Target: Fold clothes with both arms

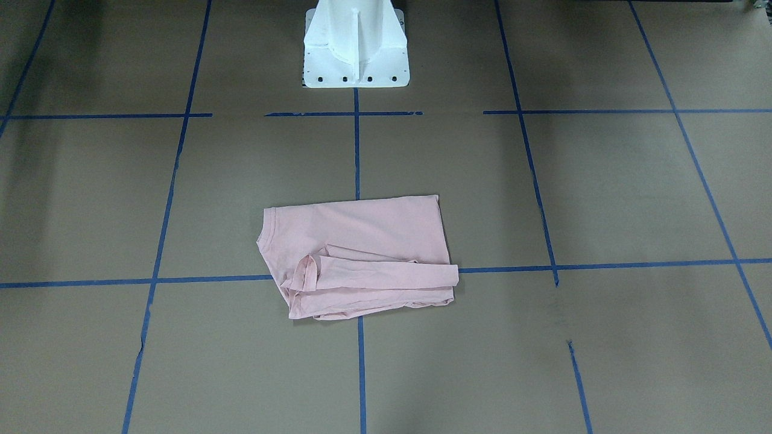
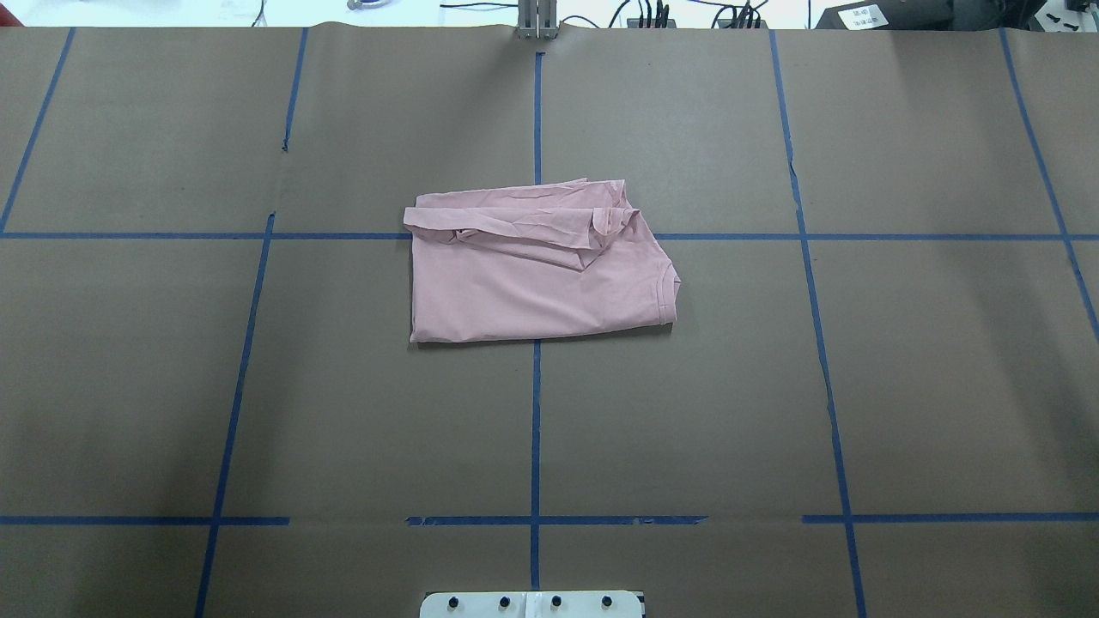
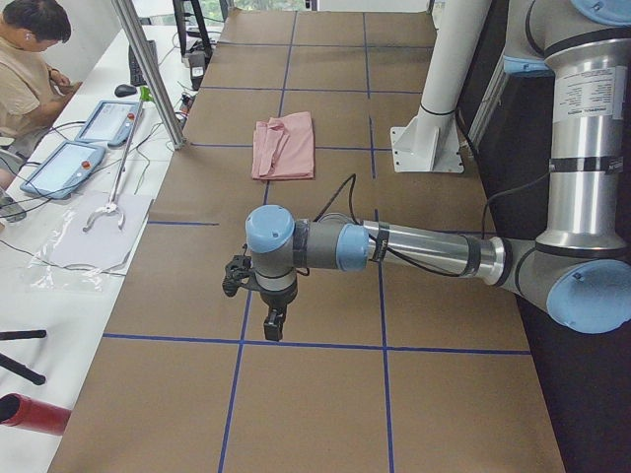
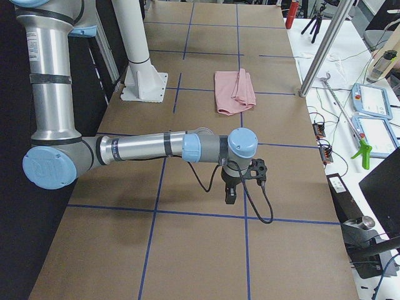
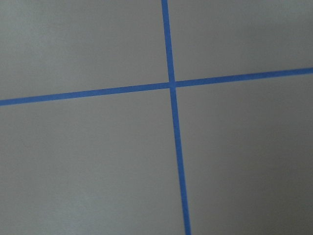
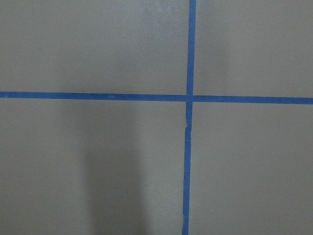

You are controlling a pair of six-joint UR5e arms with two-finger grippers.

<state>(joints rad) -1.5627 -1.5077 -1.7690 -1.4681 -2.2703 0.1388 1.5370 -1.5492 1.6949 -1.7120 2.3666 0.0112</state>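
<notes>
The pale pink T-shirt [image 2: 539, 266] lies folded into a rough rectangle at the middle of the brown table, a sleeve folded across its far part. It also shows in the front view [image 1: 362, 256], the left side view [image 3: 284, 146] and the right side view [image 4: 235, 91]. No print shows. My left gripper [image 3: 272, 321] hangs over the table's left end, far from the shirt. My right gripper [image 4: 230, 194] hangs over the right end, also far from it. Both show only in side views, so I cannot tell open or shut. The wrist views show only tape lines.
The white pedestal base [image 1: 356, 45] stands at the robot's side of the table. Blue tape lines [image 2: 536, 412] grid the brown paper. An operator [image 3: 30, 59] sits at a side bench with tablets [image 3: 61, 168]. A metal post [image 4: 322, 47] stands by the table's far edge.
</notes>
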